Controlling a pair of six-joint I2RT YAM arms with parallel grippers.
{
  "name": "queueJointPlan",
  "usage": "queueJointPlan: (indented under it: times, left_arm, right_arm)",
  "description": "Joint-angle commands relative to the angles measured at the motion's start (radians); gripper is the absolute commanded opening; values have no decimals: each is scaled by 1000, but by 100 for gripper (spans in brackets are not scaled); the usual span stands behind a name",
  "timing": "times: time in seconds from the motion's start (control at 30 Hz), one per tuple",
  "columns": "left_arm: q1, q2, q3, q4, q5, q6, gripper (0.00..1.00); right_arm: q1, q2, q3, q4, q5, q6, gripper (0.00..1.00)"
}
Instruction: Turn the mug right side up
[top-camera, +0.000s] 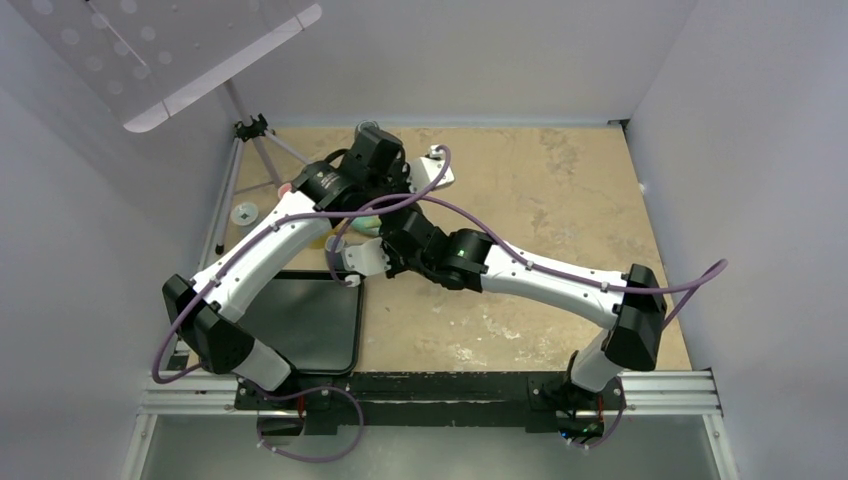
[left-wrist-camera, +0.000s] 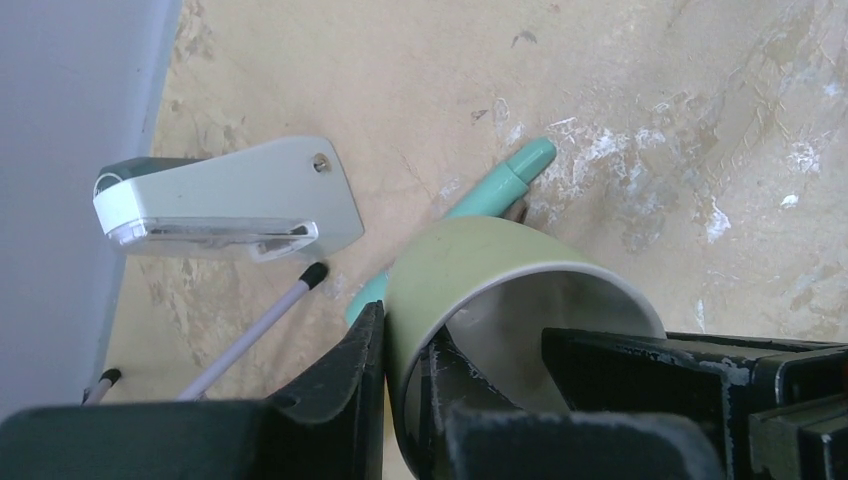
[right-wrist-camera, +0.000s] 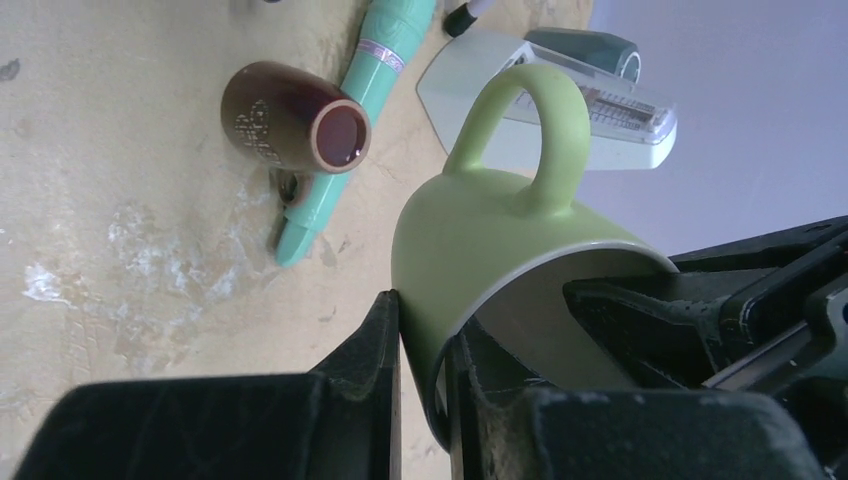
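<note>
Clamping the green mug (right-wrist-camera: 470, 240) by its rim, left jaws and right jaws each pinch its wall. A pen (left-wrist-camera: 505, 183) and stapler (left-wrist-camera: 230, 190) lie on the counter (left-wrist-camera: 500, 60) nearby.

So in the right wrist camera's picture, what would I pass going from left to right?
brown mug standing upside down → teal pen → green mug. The white stapler sits behind the mug and overlaps it, so its place in the order is unclear.
</note>
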Motion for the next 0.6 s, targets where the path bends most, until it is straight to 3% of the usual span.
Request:
queueJointPlan:
  times: [0.0,0.1,0.23,0.43,0.57]
  left_arm:
    - [57,-37,-40,0,5,-50,0]
    - [76,-45,-63,13,4,-58,0]
    - [110,-44,-65,18,41,-105,0]
    - [161,-53,-70,-6,67,-146,0]
    - [292,-101,-53,-98,112,-170,0]
  right_arm:
    - [5,-53,44,115,66,45,1]
    - [3,-72,20,141,73,95,29]
    - [3,-92,-6,138,25,112,46]
    - [3,-117,-12,139,1,154,49]
    - [3,-173,-43,148,-75,198,49]
